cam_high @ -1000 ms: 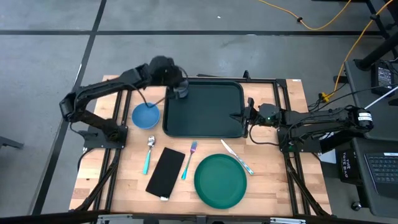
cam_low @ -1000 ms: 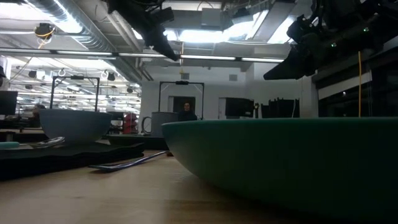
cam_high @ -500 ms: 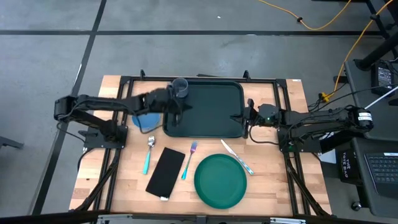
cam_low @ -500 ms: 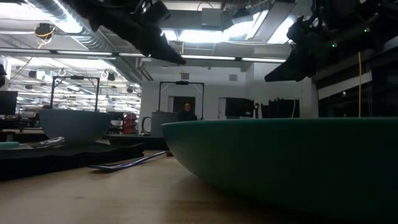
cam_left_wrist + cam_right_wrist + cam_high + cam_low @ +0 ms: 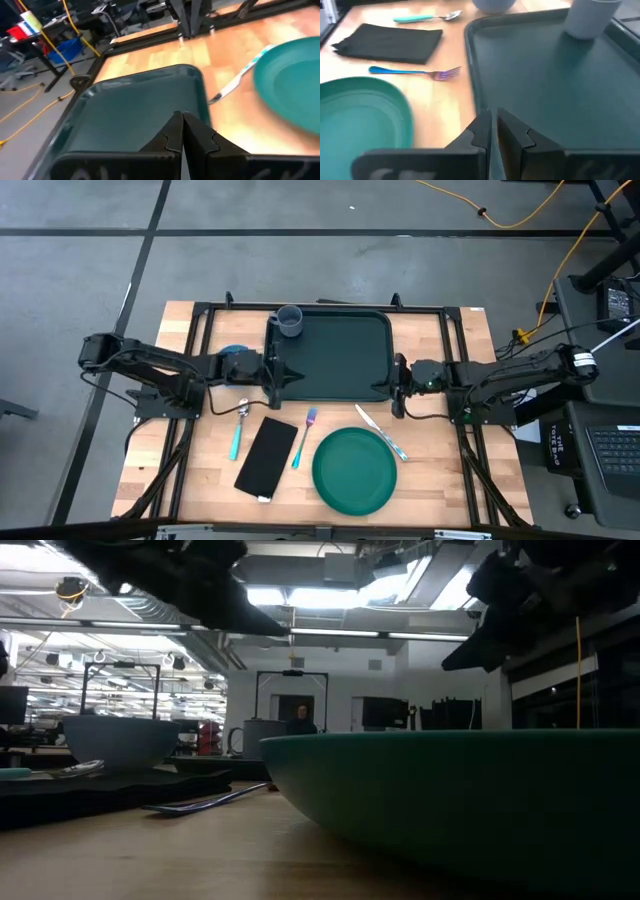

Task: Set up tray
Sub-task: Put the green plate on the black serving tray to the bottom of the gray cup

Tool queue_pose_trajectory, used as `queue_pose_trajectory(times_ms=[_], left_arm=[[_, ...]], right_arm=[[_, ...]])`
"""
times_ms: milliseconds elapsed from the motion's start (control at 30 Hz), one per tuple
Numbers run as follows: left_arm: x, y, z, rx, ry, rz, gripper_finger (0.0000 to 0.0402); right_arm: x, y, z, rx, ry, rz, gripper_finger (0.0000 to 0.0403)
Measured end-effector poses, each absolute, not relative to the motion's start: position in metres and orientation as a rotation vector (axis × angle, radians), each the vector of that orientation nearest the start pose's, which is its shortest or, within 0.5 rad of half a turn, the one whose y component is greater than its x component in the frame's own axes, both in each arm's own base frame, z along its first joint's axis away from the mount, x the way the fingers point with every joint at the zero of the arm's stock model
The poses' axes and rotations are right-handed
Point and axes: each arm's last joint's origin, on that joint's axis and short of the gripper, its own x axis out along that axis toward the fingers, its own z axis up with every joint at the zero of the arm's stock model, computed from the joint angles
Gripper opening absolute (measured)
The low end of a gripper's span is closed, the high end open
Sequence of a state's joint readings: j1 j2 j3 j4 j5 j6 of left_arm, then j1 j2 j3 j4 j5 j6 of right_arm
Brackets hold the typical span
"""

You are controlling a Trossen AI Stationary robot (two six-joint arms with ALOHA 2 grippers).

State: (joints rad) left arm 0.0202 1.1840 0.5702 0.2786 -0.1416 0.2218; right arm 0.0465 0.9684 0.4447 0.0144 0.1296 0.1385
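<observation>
The dark green tray point(image 5: 335, 352) lies flat at the table's middle, and it also fills about the right half of the right wrist view point(image 5: 545, 75). A grey cup point(image 5: 290, 321) stands upright in its far left corner. My left gripper point(image 5: 285, 373) is shut and hovers over the tray's left rim near the near corner point(image 5: 182, 132). My right gripper point(image 5: 392, 387) is shut to a hairline gap, with nothing between its fingers point(image 5: 492, 127). It hangs above the tray's near right corner. In the low view both grippers point(image 5: 275, 630) point(image 5: 455, 660) ride well above the table.
A blue bowl point(image 5: 235, 355) sits left of the tray, partly under my left arm. In front of the tray lie a spoon point(image 5: 238, 425), a black napkin point(image 5: 266, 455), a fork point(image 5: 305, 435), a round green plate point(image 5: 355, 470) and a knife point(image 5: 380, 430).
My left gripper has swung from the cup at the tray's far left corner toward the near edge and down, tipping closer to level, to the tray's left rim. The cup stays upright on the tray. My right gripper has drifted a little toward the near edge along the tray's right rim.
</observation>
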Motion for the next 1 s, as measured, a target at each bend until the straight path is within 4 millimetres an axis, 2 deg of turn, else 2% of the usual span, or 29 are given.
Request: queue_pose_trajectory(times_ms=[167, 267, 400, 733, 1000], left_arm=[[0.228, 0.004, 0.223, 0.217, 0.251, 0.116, 0.0002], [0.218, 0.003, 0.226, 0.182, 0.208, 0.114, 0.0001], [0.21, 0.0, 0.229, 0.164, 0.179, 0.103, 0.0004], [0.209, 0.0, 0.231, 0.164, 0.167, 0.107, 0.0001], [0.209, 0.0, 0.231, 0.189, 0.167, 0.108, 0.0008]], right_arm=[[0.195, 0.022, 0.209, 0.068, 0.545, -0.148, 0.0024], [0.193, 0.033, 0.217, 0.102, 0.595, -0.143, 0.0008], [0.188, 0.05, 0.228, 0.158, 0.631, -0.122, 0.0009], [0.176, 0.073, 0.236, 0.301, 0.741, -0.17, 0.0006], [0.184, 0.085, 0.231, 0.553, 1.001, -0.236, 0.0006]])
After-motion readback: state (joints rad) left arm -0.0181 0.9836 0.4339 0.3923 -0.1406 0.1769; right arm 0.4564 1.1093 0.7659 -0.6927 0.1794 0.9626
